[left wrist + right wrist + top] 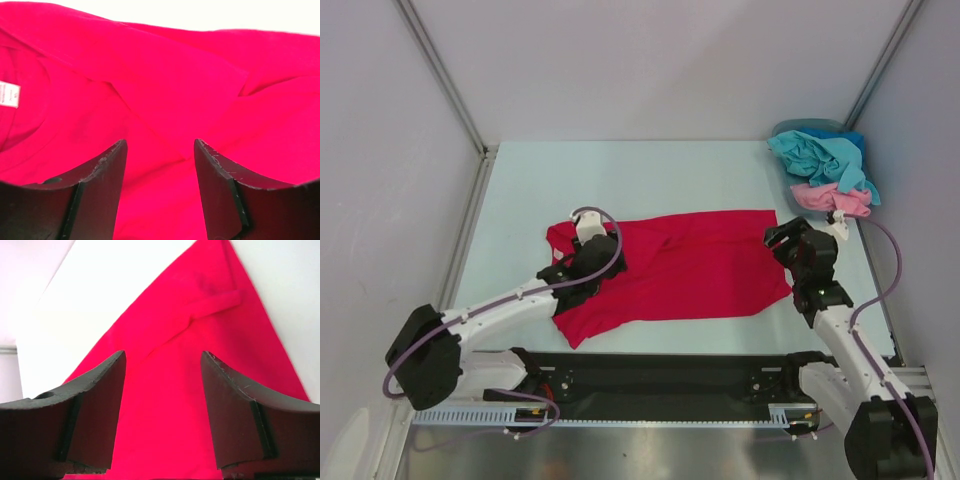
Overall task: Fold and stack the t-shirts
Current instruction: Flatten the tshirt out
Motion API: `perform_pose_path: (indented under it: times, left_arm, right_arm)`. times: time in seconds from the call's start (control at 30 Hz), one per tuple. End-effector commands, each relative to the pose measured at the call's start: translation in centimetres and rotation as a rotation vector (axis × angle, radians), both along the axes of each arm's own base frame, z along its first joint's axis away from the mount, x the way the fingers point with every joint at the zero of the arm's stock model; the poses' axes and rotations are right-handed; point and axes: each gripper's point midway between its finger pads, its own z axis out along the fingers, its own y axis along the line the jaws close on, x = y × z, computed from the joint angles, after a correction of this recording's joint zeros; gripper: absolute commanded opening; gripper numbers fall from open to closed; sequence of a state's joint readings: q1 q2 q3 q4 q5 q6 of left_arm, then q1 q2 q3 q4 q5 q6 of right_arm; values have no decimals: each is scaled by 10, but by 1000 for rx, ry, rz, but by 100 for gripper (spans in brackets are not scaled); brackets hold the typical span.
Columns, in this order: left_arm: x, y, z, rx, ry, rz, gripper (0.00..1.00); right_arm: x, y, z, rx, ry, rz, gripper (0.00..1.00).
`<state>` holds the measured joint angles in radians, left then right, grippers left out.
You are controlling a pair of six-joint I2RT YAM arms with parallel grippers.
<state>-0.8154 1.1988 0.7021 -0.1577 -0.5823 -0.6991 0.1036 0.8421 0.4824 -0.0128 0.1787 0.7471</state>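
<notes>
A crimson red t-shirt lies spread across the middle of the table, with a loose fold over its left part. My left gripper hovers over that left part, open, with only red cloth showing below the gap. A small white neck label shows at the left edge of the left wrist view. My right gripper stands open at the shirt's right edge, looking along the cloth with nothing between its fingers. A teal-blue t-shirt and a light pink one lie crumpled at the back right.
A blue-grey basket holds the teal and pink shirts in the back right corner. Grey walls close in the table on the left, back and right. A black rail runs along the near edge between the arm bases.
</notes>
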Motion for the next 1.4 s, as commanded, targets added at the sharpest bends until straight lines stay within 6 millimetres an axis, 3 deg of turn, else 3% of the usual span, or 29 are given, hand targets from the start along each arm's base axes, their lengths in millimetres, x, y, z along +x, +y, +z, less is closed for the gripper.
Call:
perform_pose_path:
  times: [0.0, 0.1, 0.2, 0.27, 0.47, 0.63, 0.9, 1.37]
  left_arm:
    - [16, -20, 6, -45, -46, -76, 62]
    - [20, -25, -6, -33, -35, -87, 62]
    - [23, -25, -21, -27, -7, -85, 62]
    - [24, -26, -29, -28, 15, -89, 62]
    - [20, -16, -55, -13, 86, -69, 62]
    - [15, -12, -69, -52, 119, -68, 62]
    - [9, -21, -82, -117, 151, -85, 62]
    - [-5, -18, -82, -181, 143, -97, 61]
  right_arm:
    - [18, -3, 3, 17, -49, 23, 66]
    - [24, -6, -8, 25, -29, 14, 66]
    - [29, -11, -35, 62, 16, -20, 66]
    - [31, -9, -68, 103, 98, -23, 65]
    - [39, 2, -101, 157, 160, 7, 65]
    - [44, -11, -105, 158, 160, -25, 65]
    - [51, -12, -107, 179, 131, -36, 65]
    - [58, -5, -108, 209, 91, -12, 63]
